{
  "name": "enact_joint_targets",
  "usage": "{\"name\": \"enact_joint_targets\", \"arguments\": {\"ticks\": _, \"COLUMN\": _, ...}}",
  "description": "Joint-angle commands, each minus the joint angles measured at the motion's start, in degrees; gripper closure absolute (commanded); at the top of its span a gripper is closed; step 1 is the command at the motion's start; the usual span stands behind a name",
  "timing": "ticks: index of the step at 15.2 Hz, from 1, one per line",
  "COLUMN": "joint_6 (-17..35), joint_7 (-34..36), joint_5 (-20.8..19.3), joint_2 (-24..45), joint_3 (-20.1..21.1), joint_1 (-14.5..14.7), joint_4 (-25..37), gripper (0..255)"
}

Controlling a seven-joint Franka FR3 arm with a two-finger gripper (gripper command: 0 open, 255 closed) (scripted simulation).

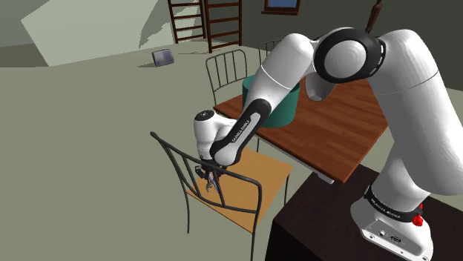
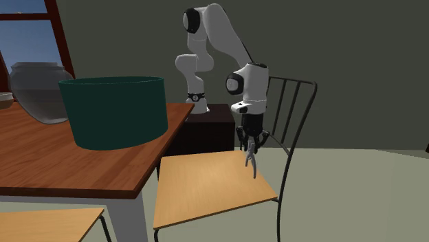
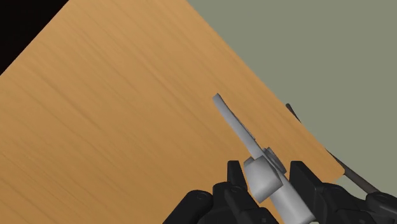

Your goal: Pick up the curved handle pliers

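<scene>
Pliers [image 3: 236, 125] in the gripper [image 3: 267, 174], above chair [image 3: 121, 114]

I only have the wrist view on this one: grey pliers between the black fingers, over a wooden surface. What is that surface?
Observer: It is the seat of a dark wire-frame chair drawn up to a wooden table.
Operator: Are the pliers lying on the seat?
Observer: No. In the second exterior view the pliers hang downward from the gripper. I cannot tell whether their tip clears the seat.
Operator: Is anything standing on the table?
Observer: A dark green round tub, with a grey jar behind it.
</scene>
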Motion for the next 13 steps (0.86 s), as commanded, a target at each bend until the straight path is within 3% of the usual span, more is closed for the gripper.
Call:
{"name": "enact_joint_targets", "arguments": {"ticks": 1, "joint_6": -0.89, "joint_7": -0.17, "joint_5": 0.33, "joint_2": -1.27, "joint_3": 0.36, "joint_1": -0.22, "joint_4": -0.4, "gripper": 255}}
{"name": "enact_joint_targets", "arguments": {"ticks": 13, "joint_6": -5.99, "joint_7": -1.55, "joint_5": 2.36, "joint_2": -7.62, "joint_3": 2.18, "joint_1": -1.58, "joint_4": -1.61, "gripper": 255}}
